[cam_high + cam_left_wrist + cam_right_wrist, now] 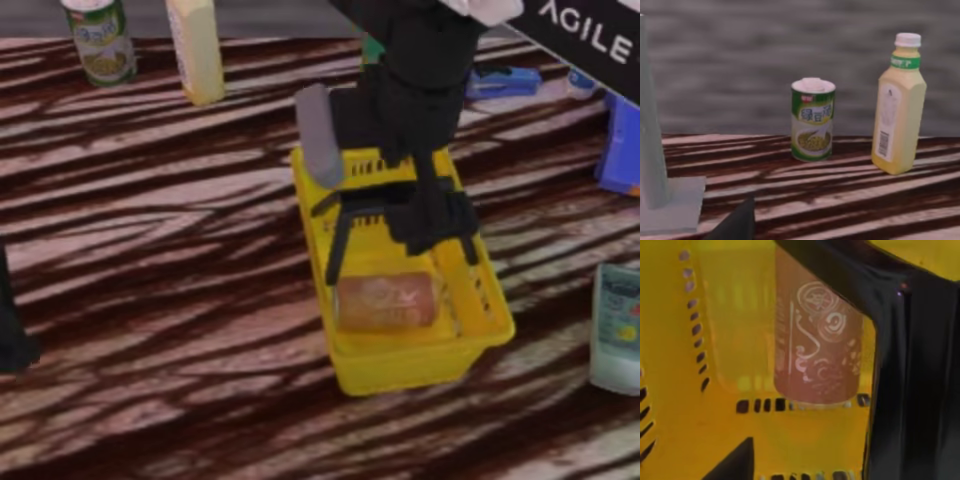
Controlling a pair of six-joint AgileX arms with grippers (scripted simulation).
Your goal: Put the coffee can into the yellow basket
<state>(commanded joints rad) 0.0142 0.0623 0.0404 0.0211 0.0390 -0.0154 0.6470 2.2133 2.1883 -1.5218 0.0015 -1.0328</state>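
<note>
Right gripper [432,235]: you have it down over the yellow basket [480,345], arm reaching in from the top edge of the top view; fingers spread apart, holding nothing.
Coffee can [387,301]: lying on its side on the basket floor, near the basket's front wall, just below the right gripper in the top view; nothing is touching it. Your right wrist view shows its tan side with pale swirl markings [815,350] against the yellow floor.
Basket handles [340,215]: black, folded across the basket's rear half.
Left gripper [15,345]: parked at the table's far left edge, barely in view; cannot tell its fingers.
Green-and-white can [813,120]: upright near the table's back left.
Yellow bottle [897,107]: upright, just beside that can.
Table [150,250]: dark, streaked.
</note>
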